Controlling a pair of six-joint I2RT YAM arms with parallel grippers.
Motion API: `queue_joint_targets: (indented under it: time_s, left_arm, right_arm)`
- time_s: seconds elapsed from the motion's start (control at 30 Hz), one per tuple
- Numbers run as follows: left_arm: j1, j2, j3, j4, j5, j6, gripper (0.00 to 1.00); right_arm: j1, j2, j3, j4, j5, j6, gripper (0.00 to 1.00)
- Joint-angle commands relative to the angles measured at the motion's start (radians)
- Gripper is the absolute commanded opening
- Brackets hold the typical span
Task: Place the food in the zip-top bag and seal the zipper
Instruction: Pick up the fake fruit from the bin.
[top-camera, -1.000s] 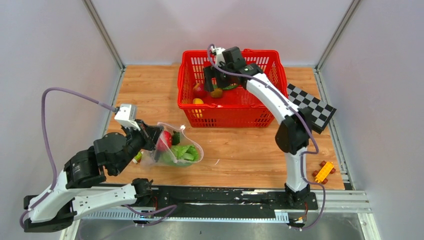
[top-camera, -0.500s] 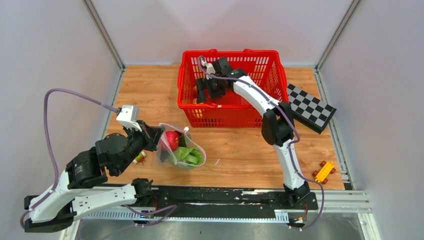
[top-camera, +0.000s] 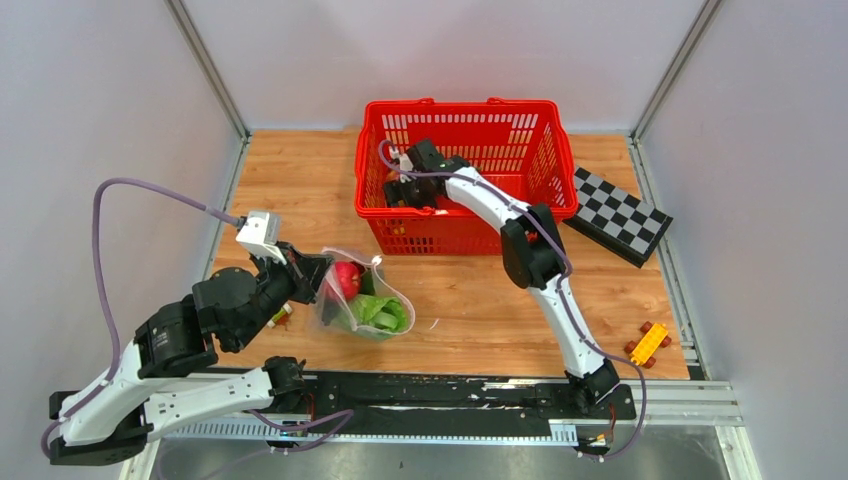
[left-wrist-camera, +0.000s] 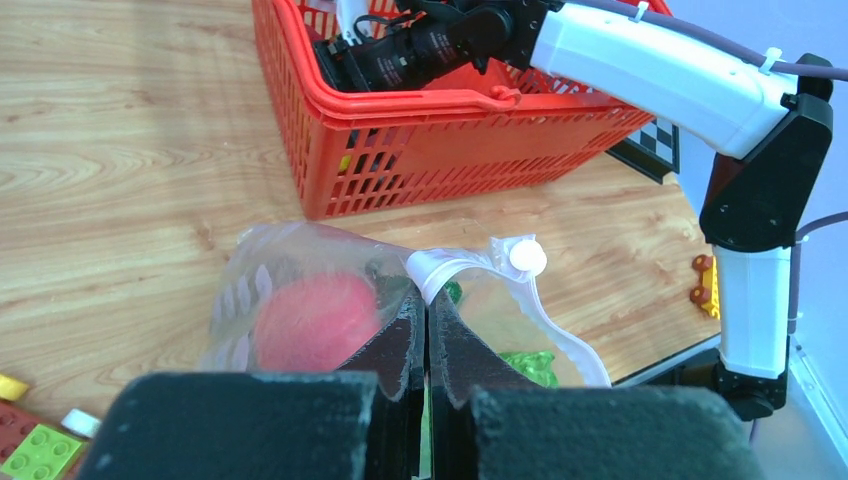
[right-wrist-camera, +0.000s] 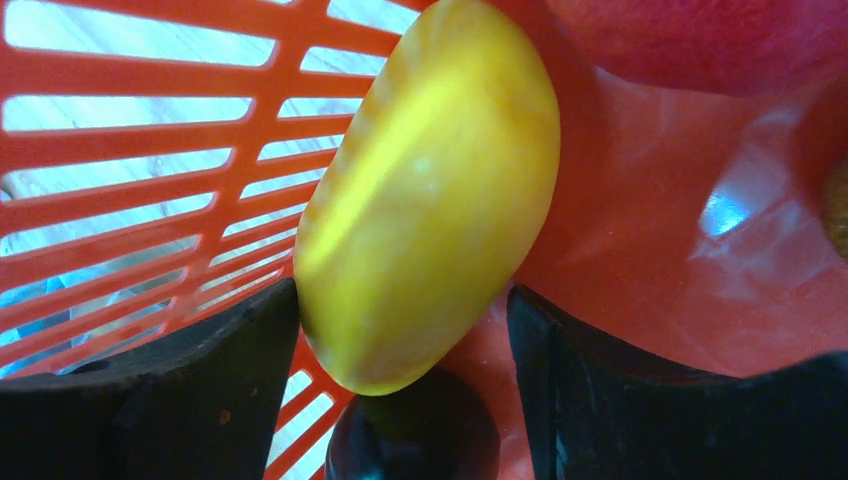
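The clear zip-top bag (top-camera: 365, 305) lies on the table left of centre, holding a red apple (top-camera: 347, 279) and green lettuce (top-camera: 378, 313). My left gripper (left-wrist-camera: 428, 312) is shut on the bag's mouth edge, pinching the pale zipper (left-wrist-camera: 450, 266) near its white end piece (left-wrist-camera: 526, 257). My right gripper (top-camera: 397, 192) is down in the near-left corner of the red basket (top-camera: 460, 238). In the right wrist view its jaws (right-wrist-camera: 402, 293) stand open around the yellow lemon (right-wrist-camera: 430, 190), which touches the left finger (right-wrist-camera: 200, 390). A red apple (right-wrist-camera: 700, 40) lies just beyond it.
A dark rounded thing (right-wrist-camera: 415, 435) lies under the lemon. A checkered board (top-camera: 620, 213) lies right of the basket. An orange toy car (top-camera: 648, 343) sits at the near right. Small toy blocks (top-camera: 278, 315) lie by the bag's left side.
My right gripper has moved left and down into the basket's near-left corner, over the lemon. My left gripper has shifted the bag's mouth slightly right.
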Motion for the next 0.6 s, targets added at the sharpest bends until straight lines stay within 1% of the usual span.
queue_joint_targets:
  time_s: [0.0,0.07,0.17,0.2,0.27,0.33,0.4,0.43,0.47,0.57]
  left_arm:
    - [-0.001,-0.010,-0.015,0.095,-0.001,-0.015,0.00]
    - [-0.001,-0.004,-0.013,0.097,0.005,-0.013,0.00]
    - [-0.001,0.007,-0.012,0.100,0.013,-0.013,0.00]
    - [-0.001,0.009,-0.013,0.101,0.015,-0.014,0.00]
    - [-0.001,0.009,-0.017,0.106,0.019,-0.015,0.00]
    - [-0.001,0.007,-0.019,0.107,0.021,-0.016,0.00]
    - [-0.001,0.007,-0.022,0.105,0.022,-0.018,0.00]
    - [-0.001,0.006,-0.023,0.104,0.026,-0.021,0.00]
    - [-0.001,0.005,-0.027,0.105,0.027,-0.023,0.00]
    - [-0.001,-0.002,-0.037,0.110,0.028,-0.027,0.00]
  right_arm:
    - [0.006,-0.026,-0.016,0.067,0.087,0.016,0.72]
    - [0.005,-0.059,-0.079,0.146,0.116,0.026,0.72]
    - [0.004,-0.108,-0.154,0.240,0.092,0.058,0.83]
    - [0.003,-0.122,-0.173,0.272,0.079,0.070,0.84]
    - [0.004,-0.139,-0.193,0.320,0.075,0.098,0.86]
    - [0.003,-0.135,-0.197,0.356,0.076,0.115,0.84]
    - [0.004,-0.110,-0.168,0.347,0.071,0.126,0.78]
    - [0.003,-0.097,-0.151,0.334,0.071,0.132,0.72]
    - [0.004,-0.091,-0.148,0.332,0.070,0.135,0.64]
    - [0.003,-0.107,-0.195,0.363,0.058,0.141,0.45]
